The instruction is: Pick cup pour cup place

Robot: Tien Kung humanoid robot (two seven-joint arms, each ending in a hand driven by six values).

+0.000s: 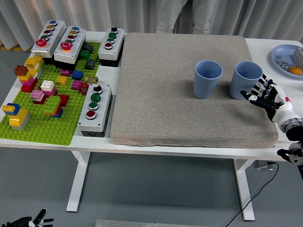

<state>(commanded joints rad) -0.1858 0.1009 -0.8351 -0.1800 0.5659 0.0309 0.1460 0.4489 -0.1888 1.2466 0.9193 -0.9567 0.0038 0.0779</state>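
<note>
Right hand sits at the far right, fingers spread and grasping nothing, its fingertips just beside the lower right flank of the right cup, and whether they touch it is too close to call. Two cups in play: that one and the left cup, both pale blue, ribbed down the sides, upright, mouths open to the camera, standing near each other with a clear gap between them on the grey mat. One mat, and it covers most of the white surface, with its right edge running just under the wrist. Plenty of open mat to the left of the cups and in front of them, all bare. Over on the left side, a green baseplate carries a scatter of coloured bricks, and four button boxes are counted: three along the back and one more, the near button box, right against the mat's left edge. One blue plate pokes in at the top right corner with small bits on it. Left hand hangs low, below the surface at the bottom left, only partly in shot, so its fingers cannot be judged. Legs of a person show at the far side.
</note>
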